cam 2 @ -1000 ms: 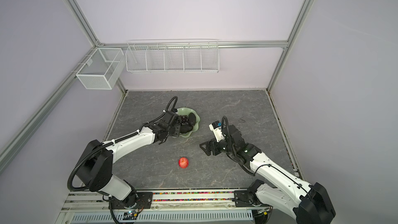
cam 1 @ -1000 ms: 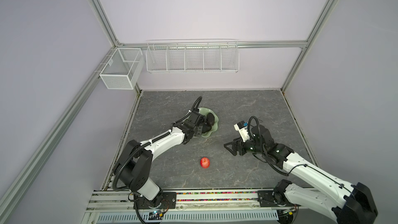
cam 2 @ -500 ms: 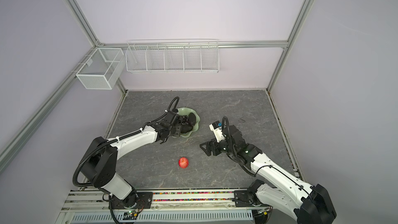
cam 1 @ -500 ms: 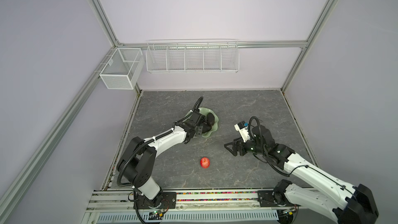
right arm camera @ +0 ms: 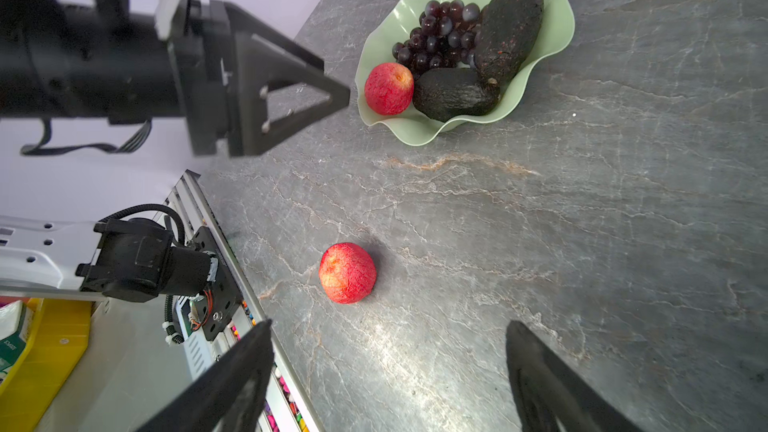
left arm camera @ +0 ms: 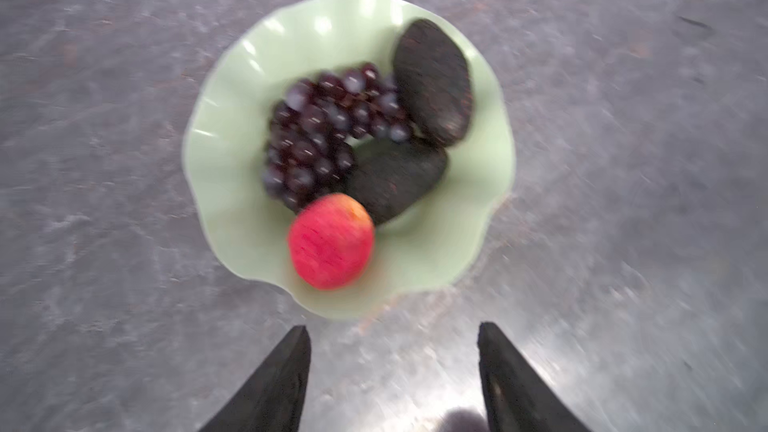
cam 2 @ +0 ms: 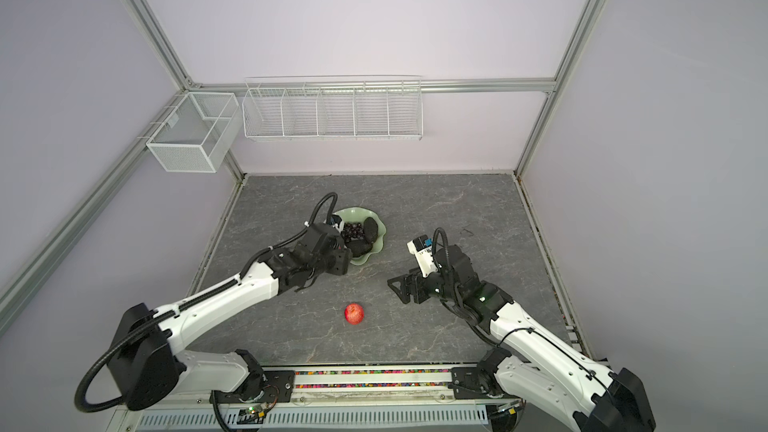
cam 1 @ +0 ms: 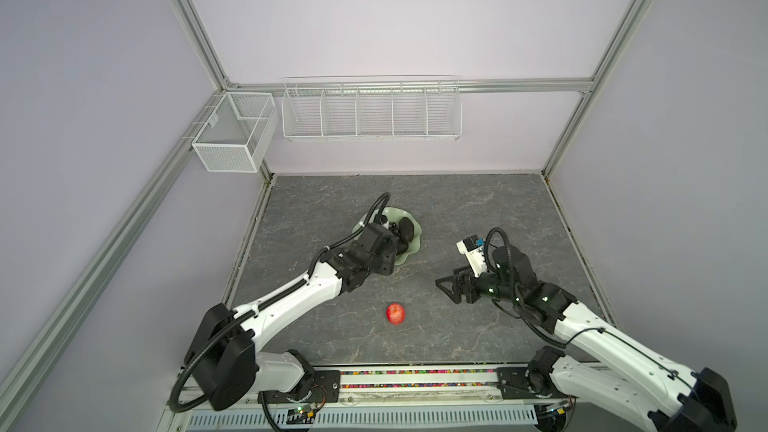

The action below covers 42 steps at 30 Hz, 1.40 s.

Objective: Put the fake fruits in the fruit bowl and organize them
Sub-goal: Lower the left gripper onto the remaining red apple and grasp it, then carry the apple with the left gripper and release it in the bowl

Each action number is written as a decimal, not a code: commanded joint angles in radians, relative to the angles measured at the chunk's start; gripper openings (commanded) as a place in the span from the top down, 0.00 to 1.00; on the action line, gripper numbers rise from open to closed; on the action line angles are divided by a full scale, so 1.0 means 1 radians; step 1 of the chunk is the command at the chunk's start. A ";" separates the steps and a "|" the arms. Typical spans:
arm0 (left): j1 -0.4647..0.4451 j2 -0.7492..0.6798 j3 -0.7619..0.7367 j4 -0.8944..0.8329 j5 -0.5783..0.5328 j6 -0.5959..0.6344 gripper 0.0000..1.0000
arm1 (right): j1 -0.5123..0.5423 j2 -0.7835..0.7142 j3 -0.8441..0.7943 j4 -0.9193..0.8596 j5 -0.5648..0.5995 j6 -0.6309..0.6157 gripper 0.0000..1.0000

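Left gripper [left arm camera: 392, 326] has opened; 1 apple [left arm camera: 331, 241] lies beyond its fingertips [left arm camera: 296, 351]

I work in a robotics lab cell: plain pale lilac wall panels [cam 1: 374, 14] framed by silver aluminium profile posts [cam 1: 187, 14], a grey marble-patterned tabletop [cam 1: 457, 209], white wire baskets [cam 1: 370, 112] hung on the walls, and my white-and-black arms [cam 1: 291, 301] bolted to a slotted metal rail [cam 1: 415, 384].
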<state>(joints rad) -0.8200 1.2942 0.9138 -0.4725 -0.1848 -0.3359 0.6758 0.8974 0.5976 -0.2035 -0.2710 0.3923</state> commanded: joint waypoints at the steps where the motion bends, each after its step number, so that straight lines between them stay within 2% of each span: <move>1: -0.051 -0.074 -0.123 -0.059 0.147 -0.096 0.35 | 0.013 -0.010 -0.065 -0.019 -0.048 0.005 0.12; 5: -0.129 -0.126 -0.208 -0.034 0.213 -0.095 0.33 | 0.077 0.035 -0.083 0.006 -0.134 -0.009 0.12; 10: -0.148 -0.102 -0.227 -0.018 0.265 -0.079 0.33 | 0.198 0.083 -0.054 -0.002 -0.056 -0.034 0.12; 17: -0.151 0.024 -0.186 -0.017 0.303 -0.049 0.33 | 0.229 0.104 -0.055 0.039 -0.015 -0.019 0.12; 25: -0.153 0.091 -0.170 -0.005 0.214 -0.054 0.37 | 0.230 0.095 -0.056 0.013 0.011 -0.035 0.12; 31: -0.153 0.135 -0.164 0.055 0.219 -0.054 0.38 | 0.230 0.122 -0.034 0.009 0.012 -0.050 0.12; 34: -0.154 0.149 -0.152 0.049 0.209 -0.054 0.45 | 0.230 0.134 -0.025 0.009 0.006 -0.053 0.12; 39: -0.153 0.075 -0.133 -0.015 0.177 -0.046 0.56 | 0.229 0.139 -0.014 0.009 0.018 -0.062 0.12; 42: -0.150 -0.023 -0.100 -0.070 0.064 -0.054 0.57 | 0.228 0.152 0.008 0.014 0.040 -0.073 0.12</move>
<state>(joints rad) -0.9691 1.3540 0.7551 -0.4927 -0.0162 -0.3847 0.8993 1.0363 0.5701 -0.1982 -0.2535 0.3492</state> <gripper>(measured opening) 0.497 0.884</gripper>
